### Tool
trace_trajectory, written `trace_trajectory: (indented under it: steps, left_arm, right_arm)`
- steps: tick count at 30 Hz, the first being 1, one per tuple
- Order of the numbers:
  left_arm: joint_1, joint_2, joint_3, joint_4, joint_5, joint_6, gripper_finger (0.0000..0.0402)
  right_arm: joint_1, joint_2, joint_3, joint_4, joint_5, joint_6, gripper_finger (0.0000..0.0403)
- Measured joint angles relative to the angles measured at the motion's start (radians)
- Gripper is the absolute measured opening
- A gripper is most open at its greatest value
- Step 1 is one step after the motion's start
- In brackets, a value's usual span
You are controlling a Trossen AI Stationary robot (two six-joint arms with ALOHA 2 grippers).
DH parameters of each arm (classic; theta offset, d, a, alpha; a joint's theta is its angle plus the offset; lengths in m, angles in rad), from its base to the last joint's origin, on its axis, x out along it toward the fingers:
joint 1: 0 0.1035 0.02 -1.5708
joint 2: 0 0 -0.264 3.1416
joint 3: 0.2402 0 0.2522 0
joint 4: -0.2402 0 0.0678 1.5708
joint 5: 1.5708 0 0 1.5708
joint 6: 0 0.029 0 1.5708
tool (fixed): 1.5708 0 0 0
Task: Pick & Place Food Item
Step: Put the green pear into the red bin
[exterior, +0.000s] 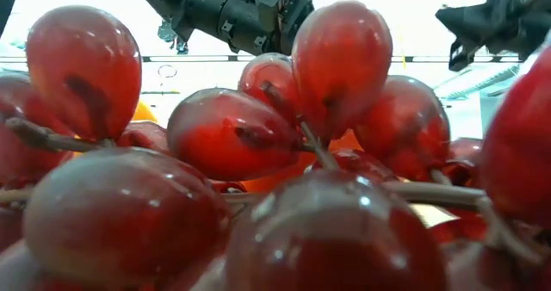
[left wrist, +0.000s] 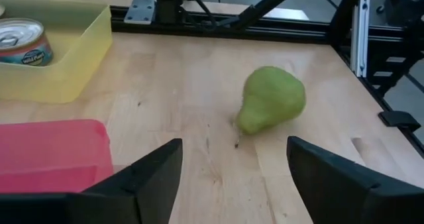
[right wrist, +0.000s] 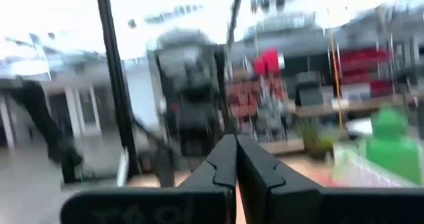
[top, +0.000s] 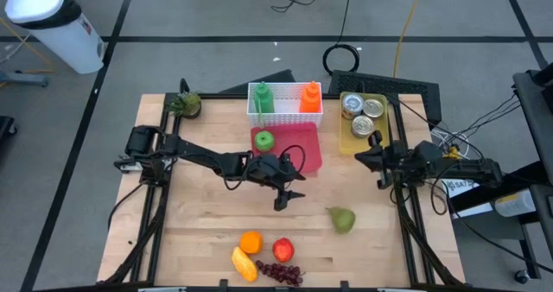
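A green pear (left wrist: 271, 105) lies on its side on the wooden table, its stem end toward my left gripper (left wrist: 232, 177); the high view shows the pear (top: 342, 219) at the right of the table's middle. My left gripper (top: 289, 197) hovers open to the left of the pear and short of it, with nothing between its fingers. A red tray (top: 298, 149) behind it holds a green apple (top: 263, 140). My right gripper (right wrist: 236, 164) is shut and empty, raised at the table's right edge (top: 367, 158).
A yellow tray (top: 346, 136) with cans stands at the back right, and a white basket (top: 285, 117) with a green and an orange bottle at the back middle. An orange (top: 251, 241), a red apple (top: 282, 249), a yellow fruit (top: 244, 264) and red grapes (exterior: 258, 170) lie near the front edge.
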Motion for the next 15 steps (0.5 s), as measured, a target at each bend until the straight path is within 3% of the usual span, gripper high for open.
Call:
trace_trajectory:
  steps: [8,15]
  left_arm:
    - [0.0,0.0,0.0,-0.015,0.0,-0.011,0.0285]
    - [0.0,0.0,0.001,-0.032,-0.001,-0.011,0.0285]
  right_arm:
    - [0.0,0.011,-0.001,0.232,-0.004,0.203,0.0]
    - [0.001,0.011,-0.001,0.253,0.049,0.29,0.0]
